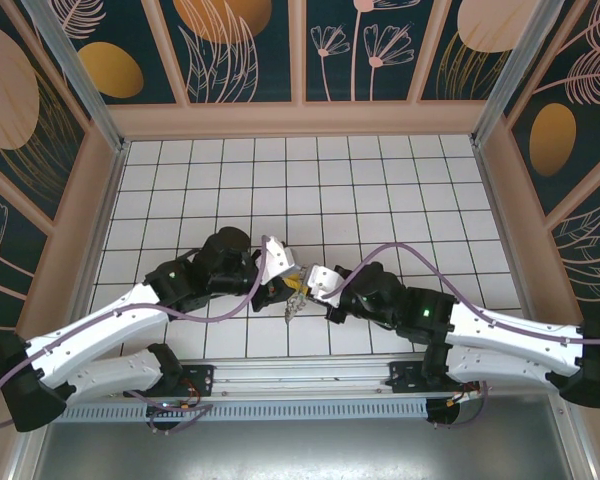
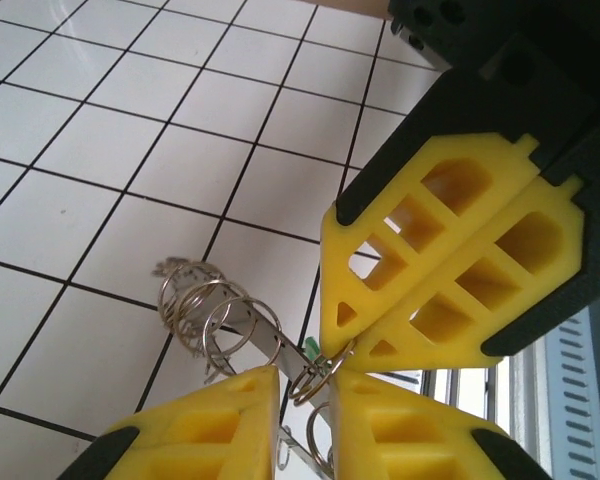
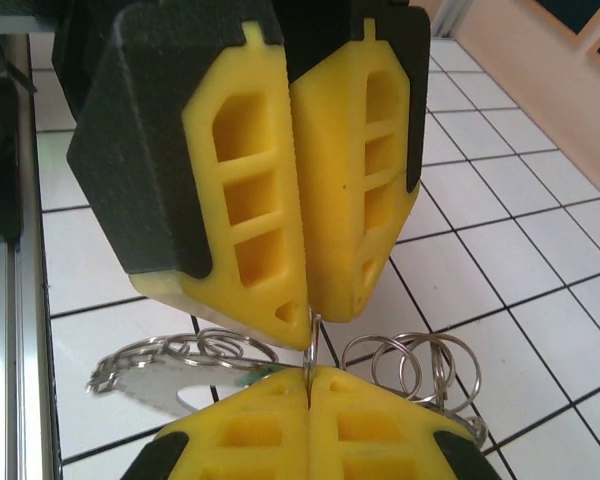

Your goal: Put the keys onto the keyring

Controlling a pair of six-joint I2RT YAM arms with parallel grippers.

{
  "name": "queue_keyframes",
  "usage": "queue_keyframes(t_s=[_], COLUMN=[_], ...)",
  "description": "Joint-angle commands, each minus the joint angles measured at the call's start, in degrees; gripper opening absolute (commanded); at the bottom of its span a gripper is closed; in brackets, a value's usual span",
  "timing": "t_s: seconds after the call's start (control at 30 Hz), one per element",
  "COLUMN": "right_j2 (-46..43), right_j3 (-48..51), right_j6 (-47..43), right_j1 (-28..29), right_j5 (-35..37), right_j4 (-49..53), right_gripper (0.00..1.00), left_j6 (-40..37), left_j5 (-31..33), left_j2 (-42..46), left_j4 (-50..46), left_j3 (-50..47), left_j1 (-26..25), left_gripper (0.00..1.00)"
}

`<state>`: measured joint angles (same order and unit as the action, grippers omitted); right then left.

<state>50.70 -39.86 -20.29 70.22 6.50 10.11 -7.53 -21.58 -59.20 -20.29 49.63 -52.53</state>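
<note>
The right (image 3: 310, 385) gripper pinches the keyring (image 3: 311, 345), the left is still closing; hold it steady and spread the coil gently.

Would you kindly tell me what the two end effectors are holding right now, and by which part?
Only the right pinches the keyring, held up off the table: the right end effector is shut on a thin wire loop edge-on, and the left end effector is still closing around the same loop cluster.

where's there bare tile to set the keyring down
Free: the white tiled floor between the back wall and both grippers. Crowded: the near middle, where the left gripper and right gripper meet over the keyring.
</note>
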Motion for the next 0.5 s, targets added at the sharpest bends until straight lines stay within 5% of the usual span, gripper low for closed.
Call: queue_keyframes(t_s=[0.0,0.13,0.4,0.47], right_j2=[-0.2,-3.0,-6.7,-6.7], right_j3=[-3.0,-1.8,1.7,2.0], right_j6=[-1.2,-1.2,0.6,0.9], right_j1=[-0.1,-0.1,-0.1,-0.2], right_j5=[-0.6,-3.3,-5.2,-5.1], right_j4=[0.9,-1.4,-4.3,-4.0], right_gripper=[0.00,0.00,0.00,0.00], left_j6=[-1.6,-0.2,2.8,2.5], left_j5=[0.8,-1.2,-7.3,-8.0], left_j2=[-0.5,1.0,5.9,6.4], left_j4=[-0.6,2.8,11.7,11.3], left_j3=[1.4,-0.7,-5.7,-5.7], left_j1=[-0.4,-0.4,-0.4,-0.4], left_gripper=[0.17,0.00,0.00,0.12])
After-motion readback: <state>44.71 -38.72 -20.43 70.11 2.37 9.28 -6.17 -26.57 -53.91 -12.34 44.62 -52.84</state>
